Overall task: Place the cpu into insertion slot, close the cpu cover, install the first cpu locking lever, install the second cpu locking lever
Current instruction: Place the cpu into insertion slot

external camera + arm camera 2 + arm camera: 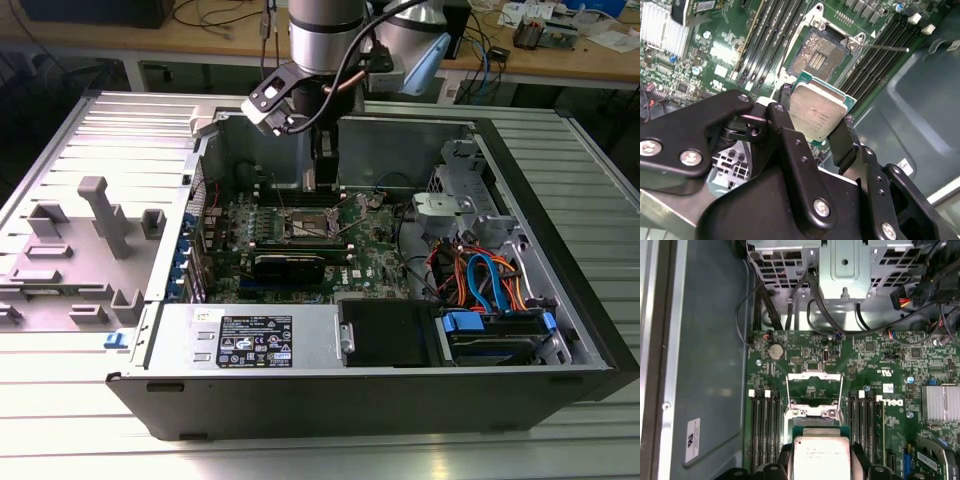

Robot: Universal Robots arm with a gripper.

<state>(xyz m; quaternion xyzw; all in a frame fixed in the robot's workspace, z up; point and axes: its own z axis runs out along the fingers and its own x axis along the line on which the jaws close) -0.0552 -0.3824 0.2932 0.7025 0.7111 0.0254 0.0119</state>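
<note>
My gripper (pixel 816 121) is shut on the cpu (pixel 816 109), a flat silver-grey square held by two opposite edges between the black fingers (pixel 782 120). The chip hangs tilted above the motherboard, just short of the insertion slot (pixel 816 54), whose dark centre lies bare inside its metal rim. In the first wrist view the cpu (pixel 821 456) sits low between the fingers, and the cpu cover (pixel 815 376) stands raised beyond it. A thin locking lever (pixel 885 48) sticks out beside the socket. In the exterior view the gripper (pixel 325 185) hangs inside the case, over the insertion slot (pixel 308 225).
Black memory slots (pixel 762 425) flank the socket on both sides. A finned heatsink (pixel 940 402) and a drive cage with cables (pixel 845 265) stand nearby. The case walls (pixel 480 150) enclose the board. Grey fixtures (pixel 100 215) sit at the exterior view's left.
</note>
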